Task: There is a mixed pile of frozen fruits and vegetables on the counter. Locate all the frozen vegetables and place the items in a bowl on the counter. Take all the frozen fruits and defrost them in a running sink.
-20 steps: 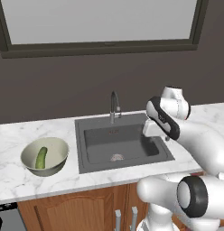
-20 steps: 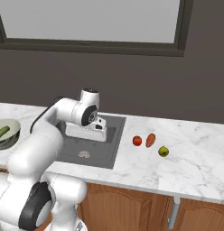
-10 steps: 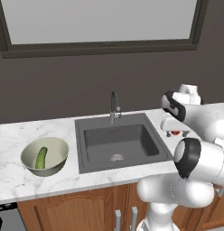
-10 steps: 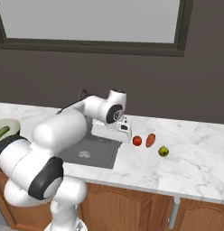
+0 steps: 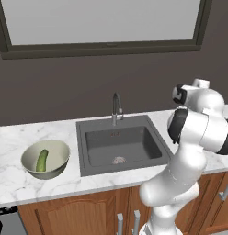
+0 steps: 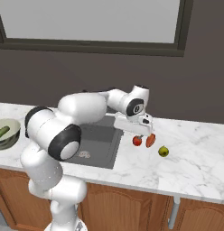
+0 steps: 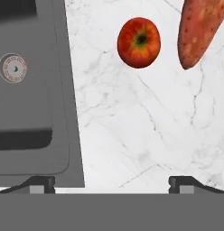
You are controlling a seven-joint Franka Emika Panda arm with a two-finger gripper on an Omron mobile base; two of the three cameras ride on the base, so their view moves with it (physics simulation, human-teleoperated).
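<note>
The frozen vegetables are in two places. The dark-green cucumber [image 5: 42, 160] lies inside the bowl [image 5: 60, 155] at the left end of the counter [image 5: 24, 188]. The orange-red carrot-like piece [image 6: 151, 140] lies on the marble to the right of the sink [image 5: 118, 143]. Just beside it, on the sink side, sits the round red fruit [image 6: 137, 140], and the two are close but apart in the hand view. The yellow-green pear [image 6: 164, 151] lies near them, a little further to the right and towards the front edge.

No brand, label or writing can be read on any of these things.

The gripper [image 6: 142, 132] hangs above the counter, just over the red fruit and the carrot-like piece. Its jaws stand wide apart and hold nothing; in the hand view the two tips are at the bottom corners with bare marble between them.

One second ago the hand was over the sink basin. Half a second ago it had reached the right rim of the sink. Now it has swung past the rim to the produce. The cucumber, the bowl and the three pieces on the counter lie where they lay before.
</note>
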